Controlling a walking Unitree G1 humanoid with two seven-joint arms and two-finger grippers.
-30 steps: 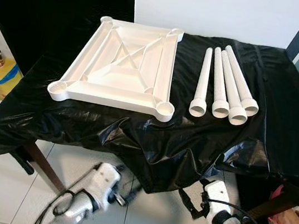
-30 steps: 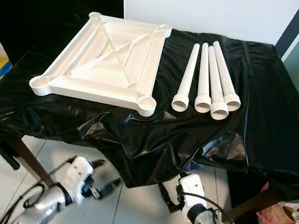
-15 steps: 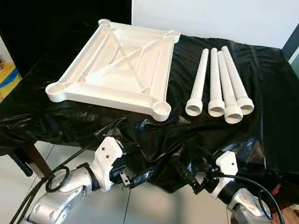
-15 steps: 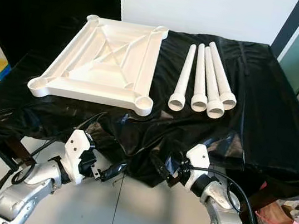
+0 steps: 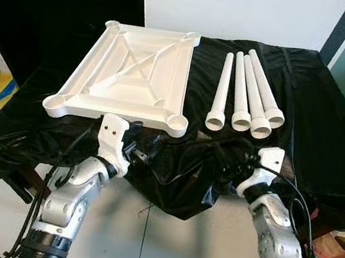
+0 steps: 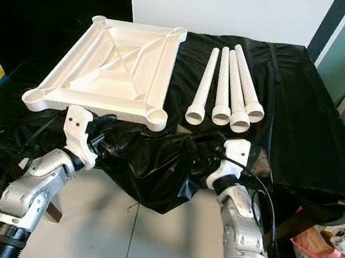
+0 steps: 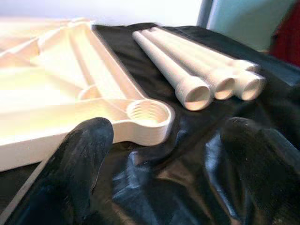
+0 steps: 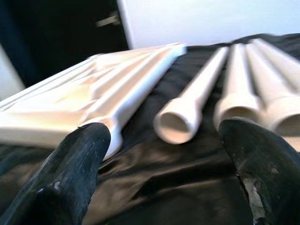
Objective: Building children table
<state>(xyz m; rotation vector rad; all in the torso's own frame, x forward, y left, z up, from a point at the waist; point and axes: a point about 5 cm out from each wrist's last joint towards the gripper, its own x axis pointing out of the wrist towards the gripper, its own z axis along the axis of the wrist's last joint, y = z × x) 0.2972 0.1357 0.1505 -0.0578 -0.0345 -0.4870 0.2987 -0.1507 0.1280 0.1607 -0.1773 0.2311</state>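
Approach step, nothing gripped: left gripper and right gripper both have fingers apart, low at the near edge of the black-covered table. Upturned tabletop lies left, four legs side by side just right. Next: likely take the nearest leg, line it up with a threaded corner socket; no containers here.
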